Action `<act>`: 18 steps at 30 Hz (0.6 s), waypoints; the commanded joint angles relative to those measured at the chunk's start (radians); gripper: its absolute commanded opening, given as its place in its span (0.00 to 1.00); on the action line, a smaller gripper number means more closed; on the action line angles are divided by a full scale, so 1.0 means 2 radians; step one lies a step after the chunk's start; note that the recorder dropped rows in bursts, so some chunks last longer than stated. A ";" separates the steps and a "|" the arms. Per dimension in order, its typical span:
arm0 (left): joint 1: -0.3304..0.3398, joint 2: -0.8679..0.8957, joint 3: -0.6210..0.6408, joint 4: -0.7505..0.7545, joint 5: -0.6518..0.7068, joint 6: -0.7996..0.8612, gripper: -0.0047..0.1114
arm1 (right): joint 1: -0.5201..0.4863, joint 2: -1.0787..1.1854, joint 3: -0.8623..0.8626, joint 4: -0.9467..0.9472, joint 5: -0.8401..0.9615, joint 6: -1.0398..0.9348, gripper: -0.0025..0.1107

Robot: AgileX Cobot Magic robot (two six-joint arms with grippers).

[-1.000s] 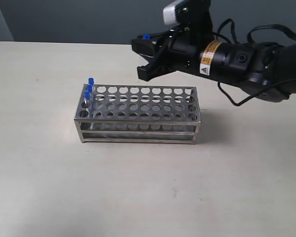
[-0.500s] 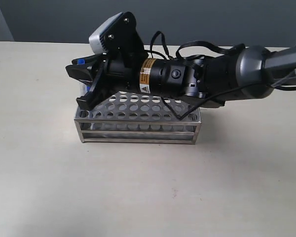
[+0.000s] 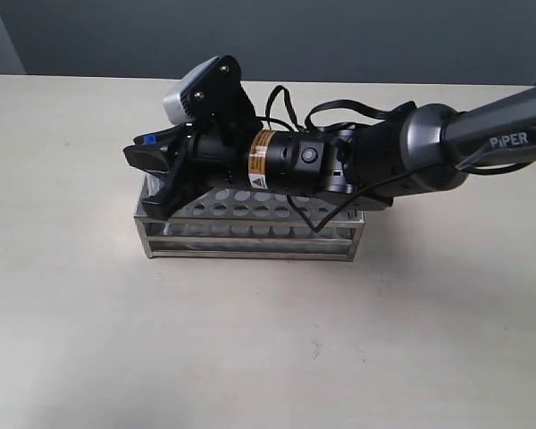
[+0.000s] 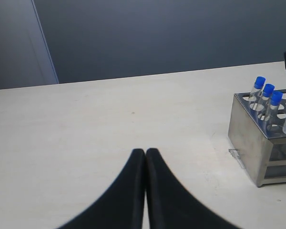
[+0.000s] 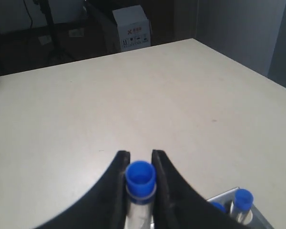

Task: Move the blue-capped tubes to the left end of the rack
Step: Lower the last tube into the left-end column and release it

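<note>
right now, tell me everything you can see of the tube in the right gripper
The held tube is slim and clear, with a bright blue cap hollowed on top. It stands roughly upright, clamped near the cap between the right gripper's black fingers, over the left end of the steel rack, beside three other blue-capped tubes seated there. Its lower end is close to a hole; whether it has entered cannot be told.

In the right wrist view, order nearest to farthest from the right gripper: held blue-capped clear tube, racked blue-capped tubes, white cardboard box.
1. Held blue-capped clear tube, clamped in the right gripper.
2. Racked blue-capped tubes, close beside.
3. White cardboard box, beyond the table.
</note>
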 commanded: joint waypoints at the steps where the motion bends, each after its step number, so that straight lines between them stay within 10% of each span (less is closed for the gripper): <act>1: -0.002 -0.003 -0.002 0.000 -0.001 0.000 0.05 | 0.000 0.001 -0.002 -0.003 -0.009 -0.003 0.02; 18: -0.002 -0.003 -0.002 0.000 -0.001 0.000 0.05 | 0.000 0.001 -0.002 0.000 -0.024 -0.026 0.02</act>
